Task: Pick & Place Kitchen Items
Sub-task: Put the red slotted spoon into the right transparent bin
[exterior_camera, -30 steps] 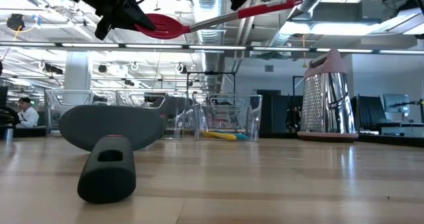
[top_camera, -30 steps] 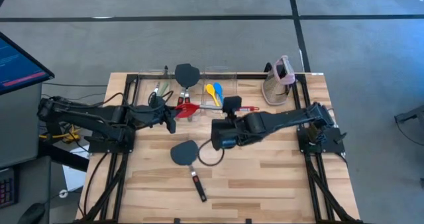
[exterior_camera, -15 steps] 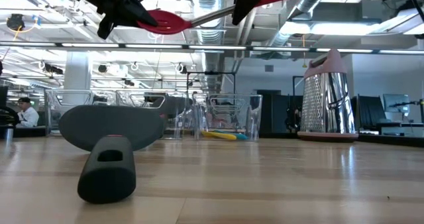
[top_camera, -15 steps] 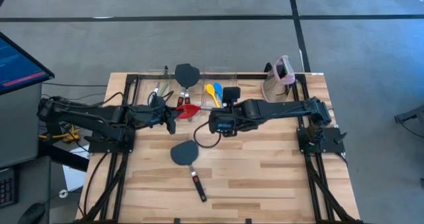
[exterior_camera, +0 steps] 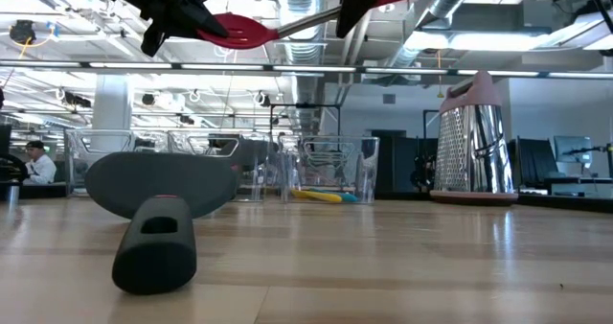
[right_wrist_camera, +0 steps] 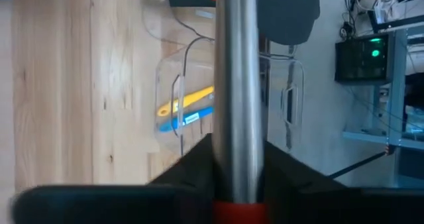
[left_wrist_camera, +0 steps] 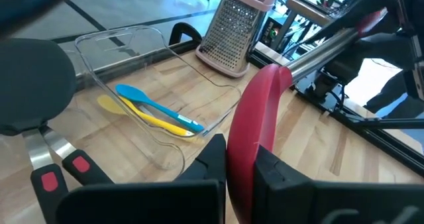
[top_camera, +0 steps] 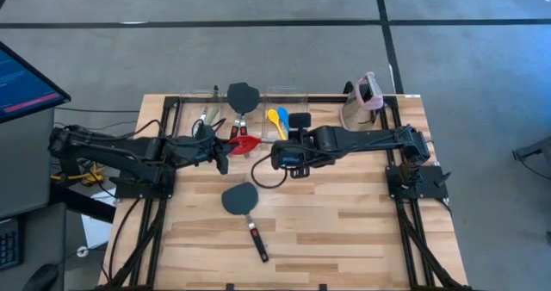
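Both arms raised, left tool (top_camera: 225, 149) and right tool (top_camera: 281, 148) pinching red slotted spoon (top_camera: 244, 143)

We see a pale wooden table (top_camera: 344, 222), its planks smooth with a soft sheen. The red slotted spoon (left_wrist_camera: 255, 134) has a glossy plastic head and a brushed metal shaft (right_wrist_camera: 236, 71). Clear plastic bins (left_wrist_camera: 132, 48) catch reflections, and the yellow and blue spoons (left_wrist_camera: 156, 114) inside one look like smooth plastic. The dark grey spatula (exterior_camera: 158, 195) looks matt, rubbery. The grater (exterior_camera: 472, 147) shows shiny perforated metal under a pink plastic top.
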`<control>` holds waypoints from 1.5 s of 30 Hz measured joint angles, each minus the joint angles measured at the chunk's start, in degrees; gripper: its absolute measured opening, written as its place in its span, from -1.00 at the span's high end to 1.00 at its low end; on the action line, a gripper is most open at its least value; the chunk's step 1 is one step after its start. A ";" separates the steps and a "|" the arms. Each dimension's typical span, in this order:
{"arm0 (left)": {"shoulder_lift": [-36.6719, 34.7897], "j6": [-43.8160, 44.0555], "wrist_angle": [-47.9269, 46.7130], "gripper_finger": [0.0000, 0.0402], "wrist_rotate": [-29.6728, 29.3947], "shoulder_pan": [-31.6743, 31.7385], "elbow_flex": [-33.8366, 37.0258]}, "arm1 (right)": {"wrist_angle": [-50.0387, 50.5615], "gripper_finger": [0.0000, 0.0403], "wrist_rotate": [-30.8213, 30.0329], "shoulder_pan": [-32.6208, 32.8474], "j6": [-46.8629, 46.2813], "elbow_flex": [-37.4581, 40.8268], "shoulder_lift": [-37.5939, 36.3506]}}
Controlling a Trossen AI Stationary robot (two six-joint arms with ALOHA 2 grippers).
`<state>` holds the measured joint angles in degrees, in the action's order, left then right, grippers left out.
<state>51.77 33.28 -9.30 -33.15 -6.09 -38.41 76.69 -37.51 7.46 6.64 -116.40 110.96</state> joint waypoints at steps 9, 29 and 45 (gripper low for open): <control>0.00 0.02 -0.04 0.99 -0.37 0.00 0.02 | 0.00 0.73 -0.22 0.36 0.38 0.00 0.00; -0.13 -0.90 3.60 0.78 -0.44 0.04 0.07 | 0.22 0.74 -1.08 0.36 0.55 0.00 -0.46; -10.16 -6.07 5.43 0.34 -2.46 0.07 0.02 | 1.22 0.80 -1.27 0.40 -6.05 0.08 -7.06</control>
<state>41.61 27.21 -3.87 -35.61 -6.02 -38.39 77.90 -38.79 7.86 0.60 -116.32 103.90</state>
